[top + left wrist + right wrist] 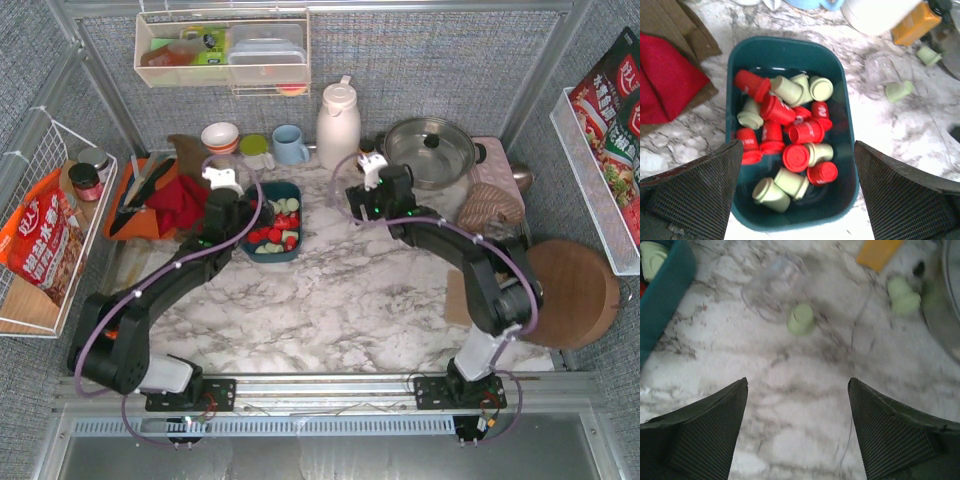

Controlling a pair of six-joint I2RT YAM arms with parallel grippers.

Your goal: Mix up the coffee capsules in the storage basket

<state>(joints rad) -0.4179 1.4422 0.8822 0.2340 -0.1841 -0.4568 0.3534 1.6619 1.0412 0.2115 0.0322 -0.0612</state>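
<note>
Inside storage basket (pixel 790 47), coffee capsules (pixel 805 132), seemingly mixed.

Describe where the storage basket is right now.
In the top view the storage basket sits left of centre on the marble table, right of the red cloth and in front of the blue mug.

On the marble worktop (pixel 340 290) stand a white jug (pixel 338 122), a blue mug (pixel 290 144) and a lidded steel pot (pixel 430 152). A red cloth (pixel 180 203) lies at the left, and there is perhaps a clear glass (pixel 772 287).
</note>
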